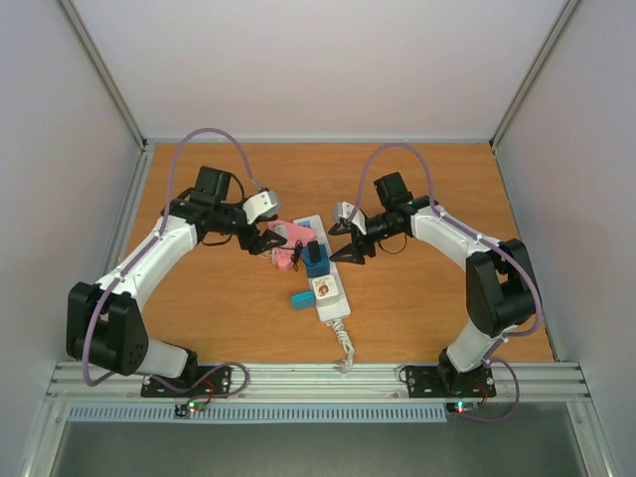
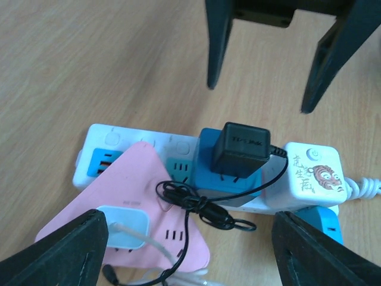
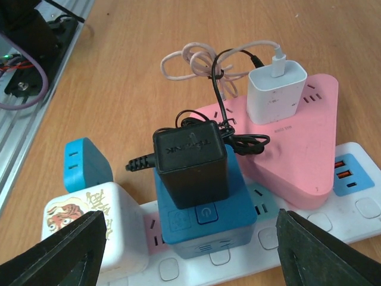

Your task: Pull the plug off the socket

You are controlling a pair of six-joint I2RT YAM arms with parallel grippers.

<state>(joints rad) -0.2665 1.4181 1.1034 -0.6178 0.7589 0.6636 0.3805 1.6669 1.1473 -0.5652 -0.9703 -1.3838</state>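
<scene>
The socket [image 1: 335,306], a long white power strip, lies mid-table with its cord toward the near edge. On it sits a blue cube adapter [image 3: 232,208], and the black plug [image 3: 190,161] stands in that cube's top. My left gripper [image 1: 260,241] hovers just left of the strip. In its wrist view, the left gripper [image 2: 190,220] is open over the plug's thin black cord [image 2: 202,205]. My right gripper [image 1: 348,248] hangs close on the right side. Seen from its wrist, the right gripper [image 3: 190,217] is open astride the blue cube, touching nothing.
A pink triangular adapter [image 3: 303,143] carrying a white charger [image 3: 277,92] rests on the strip's far end. A white cube with a tiger drawing [image 3: 89,220] sits toward the cord end, a small blue cube [image 3: 83,164] beside it. Grey walls enclose the wooden table.
</scene>
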